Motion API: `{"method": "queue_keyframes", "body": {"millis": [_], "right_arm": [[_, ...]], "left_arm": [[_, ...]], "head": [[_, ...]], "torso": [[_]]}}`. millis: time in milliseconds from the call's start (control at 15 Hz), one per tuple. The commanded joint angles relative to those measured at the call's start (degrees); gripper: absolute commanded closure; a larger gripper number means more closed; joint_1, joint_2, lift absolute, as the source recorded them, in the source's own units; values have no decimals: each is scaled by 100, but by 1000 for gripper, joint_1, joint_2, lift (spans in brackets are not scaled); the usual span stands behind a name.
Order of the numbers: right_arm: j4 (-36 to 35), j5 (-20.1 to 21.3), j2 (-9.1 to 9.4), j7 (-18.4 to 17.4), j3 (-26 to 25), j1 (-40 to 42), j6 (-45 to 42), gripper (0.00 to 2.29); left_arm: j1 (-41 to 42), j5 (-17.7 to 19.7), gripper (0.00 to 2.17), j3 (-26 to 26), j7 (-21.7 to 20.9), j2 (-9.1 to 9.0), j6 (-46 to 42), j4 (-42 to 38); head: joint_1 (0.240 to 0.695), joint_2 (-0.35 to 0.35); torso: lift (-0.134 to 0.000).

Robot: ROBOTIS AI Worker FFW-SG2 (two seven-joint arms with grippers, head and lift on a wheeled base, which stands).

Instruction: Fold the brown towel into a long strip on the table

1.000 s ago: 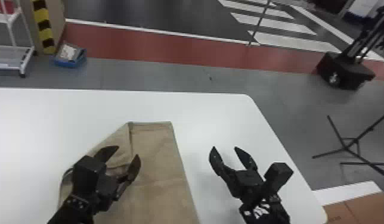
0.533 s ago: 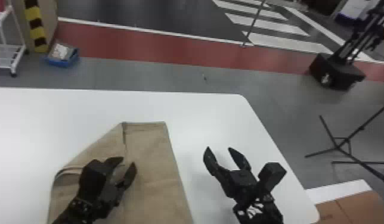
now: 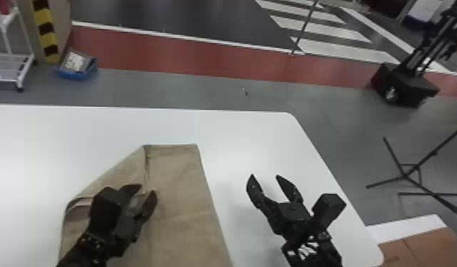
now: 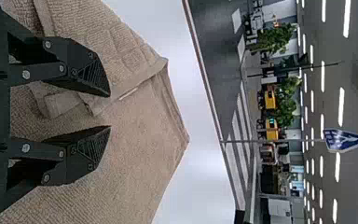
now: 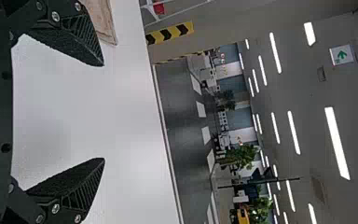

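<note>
Grey floor (image 3: 188, 88) crossed by a red band (image 3: 167, 56), white crosswalk stripes (image 3: 345, 49) beyond, a white wheeled rack (image 3: 7, 60) near a blue tray (image 3: 73, 75), leafy plants (image 4: 284, 107) farther back, strip lights (image 5: 337, 143) glowing overhead

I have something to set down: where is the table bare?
The white table is bare beyond the brown towel and to its left; a narrower gap separates towel and right pincer. It is crowded where the left pincer is over the towel's folded side.

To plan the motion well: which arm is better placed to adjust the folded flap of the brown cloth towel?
Probably left: the open, black left tool is over the towel, near the flap; the right tool is over the white table.
</note>
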Motion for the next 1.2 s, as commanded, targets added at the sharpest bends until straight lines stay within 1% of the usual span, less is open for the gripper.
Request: {"method": "queue_keyframes", "body": {"millis": [0,133,200,267,733,867,1000,1133], "right_arm": [[-5,0,0,9,9,-1,-16,171],[-5,-9,0,9,9,-1,1,171],[-13,-9,0,9,9,-1,1,171],[-13,-9,0,9,17,-10,1,174],[-13,-9,0,9,26,-10,1,171],[-31,-9,0,17,88,7,-16,171],[-101,9,9,17,220,7,-16,171],[-312,18,9,0,492,51,36,174]], "left_arm": [[0,-37,758,10,-21,0,90,8],[-9,-46,758,10,-30,0,108,8],[0,-46,917,10,-30,0,108,-9],[0,-46,1028,19,-4,0,108,-44],[88,42,1028,115,-56,9,108,-405],[167,68,1028,168,-39,9,108,-651],[202,95,1028,247,32,9,108,-914],[167,104,1028,309,32,9,108,-923]], "head": [[695,-335],[695,-333],[695,-333],[695,-332],[695,-329],[695,-327],[695,-318],[695,-301]], "torso": [[-123],[-123],[-123],[-123],[-123],[-123],[-123],[-123]]}}
